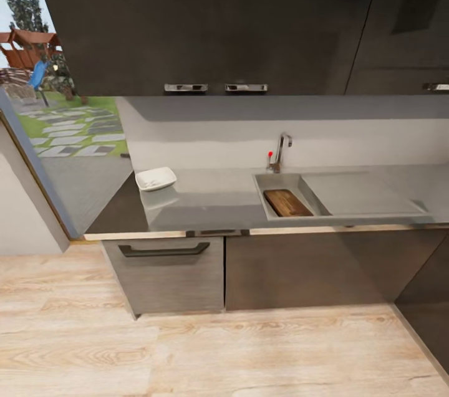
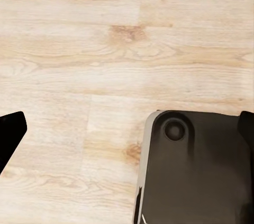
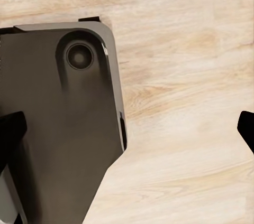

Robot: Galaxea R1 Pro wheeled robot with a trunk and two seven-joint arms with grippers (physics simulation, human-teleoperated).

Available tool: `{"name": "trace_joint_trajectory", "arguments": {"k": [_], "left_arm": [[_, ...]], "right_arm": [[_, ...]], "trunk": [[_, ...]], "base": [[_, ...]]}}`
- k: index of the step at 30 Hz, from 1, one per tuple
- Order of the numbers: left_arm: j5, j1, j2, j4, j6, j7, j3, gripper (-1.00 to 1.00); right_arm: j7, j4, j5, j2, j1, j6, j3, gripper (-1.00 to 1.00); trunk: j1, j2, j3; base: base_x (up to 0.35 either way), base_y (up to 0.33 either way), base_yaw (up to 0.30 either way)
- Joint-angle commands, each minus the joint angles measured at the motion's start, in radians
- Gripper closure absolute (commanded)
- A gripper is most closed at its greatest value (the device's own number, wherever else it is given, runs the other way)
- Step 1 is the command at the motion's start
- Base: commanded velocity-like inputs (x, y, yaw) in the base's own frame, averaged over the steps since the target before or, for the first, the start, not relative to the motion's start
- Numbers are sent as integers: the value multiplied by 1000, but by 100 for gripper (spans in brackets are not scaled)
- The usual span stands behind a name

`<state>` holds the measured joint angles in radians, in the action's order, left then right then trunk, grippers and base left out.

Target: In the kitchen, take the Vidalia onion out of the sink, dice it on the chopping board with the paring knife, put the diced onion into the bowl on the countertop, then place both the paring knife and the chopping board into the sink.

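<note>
The chopping board (image 1: 287,202), a dark brown wooden rectangle with rounded corners and visible grain, lies inside the sink (image 1: 284,179), on the basin's bottom. The sink is a grey steel rectangular basin with a flat draining panel (image 1: 358,193) to its right and a curved chrome tap (image 1: 281,152) with a red knob at its back edge. The bowl (image 1: 156,178), white, glossy, shallow and square with rounded corners, stands near the countertop's (image 1: 206,197) left end, well apart from the sink. The countertop is smooth, grey and slightly reflective, above dark cabinets (image 1: 299,269). Both wrist views look down on pale wood-grain floor (image 2: 95,49) and the robot's dark base (image 2: 196,171). The left gripper (image 2: 127,129) and right gripper (image 3: 127,129) have their fingertips spread wide apart, holding nothing.
</note>
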<state>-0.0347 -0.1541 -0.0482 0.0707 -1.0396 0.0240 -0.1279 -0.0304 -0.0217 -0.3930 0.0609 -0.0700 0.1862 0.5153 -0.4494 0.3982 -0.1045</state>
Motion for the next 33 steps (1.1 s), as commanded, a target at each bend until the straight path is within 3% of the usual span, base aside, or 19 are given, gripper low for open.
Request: {"name": "trace_joint_trajectory", "arguments": {"k": [1, 16, 24, 33], "left_arm": [[-2, 1, 0, 1, -4, 1, 1, -100], [-2, 1, 0, 1, -4, 1, 1, -100], [-2, 1, -1, 1, -4, 1, 1, -100], [-2, 1, -1, 1, -4, 1, 1, -100]], "right_arm": [[-3, 2, -10, 0, -1, 4, 8, -100], [-8, -3, -13, -1, -1, 13, 10, -100], [-6, -4, -11, -40, -1, 15, 10, -100], [-6, -4, -11, -45, -1, 15, 11, -100]], "trunk": [[-1, 2, 0], [-1, 2, 18], [-1, 2, 19], [-1, 2, 19]], "base": [[0, 0, 0], [0, 0, 0], [0, 0, 0], [0, 0, 0]]}}
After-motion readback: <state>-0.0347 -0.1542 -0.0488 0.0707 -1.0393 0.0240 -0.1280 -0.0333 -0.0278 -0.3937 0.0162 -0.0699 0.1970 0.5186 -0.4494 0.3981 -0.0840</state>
